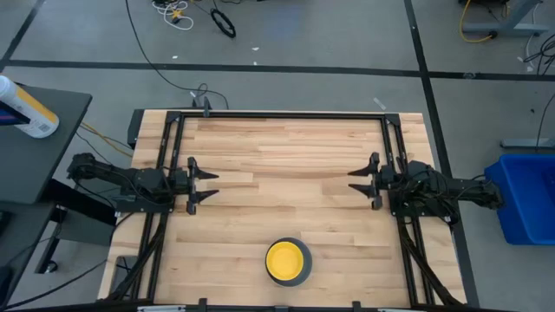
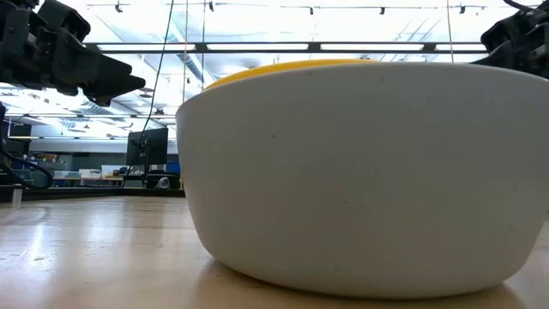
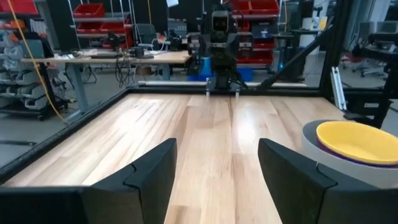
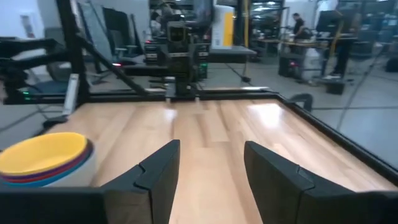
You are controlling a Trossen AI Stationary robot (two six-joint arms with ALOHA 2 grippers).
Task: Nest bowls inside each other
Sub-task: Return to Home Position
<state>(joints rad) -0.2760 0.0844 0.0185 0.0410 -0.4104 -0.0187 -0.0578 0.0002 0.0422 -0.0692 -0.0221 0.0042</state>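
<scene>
The bowls stand as one nested stack (image 1: 288, 262) near the table's near edge, at its middle. The grey bowl (image 2: 360, 172) is outermost and rests by its base on the wood; the yellow bowl (image 3: 354, 138) sits on top, with blue and red rims (image 4: 46, 174) showing under it. My left gripper (image 1: 211, 185) hovers open at the table's left side, pointing level toward the right. My right gripper (image 1: 355, 180) hovers open at the right side, pointing level toward the left. Both are far from the stack.
A dark metal frame (image 1: 286, 115) runs round the wooden tabletop. A blue bin (image 1: 527, 198) stands on the floor to the right, and a dark side table with a white bottle (image 1: 26, 108) stands to the left.
</scene>
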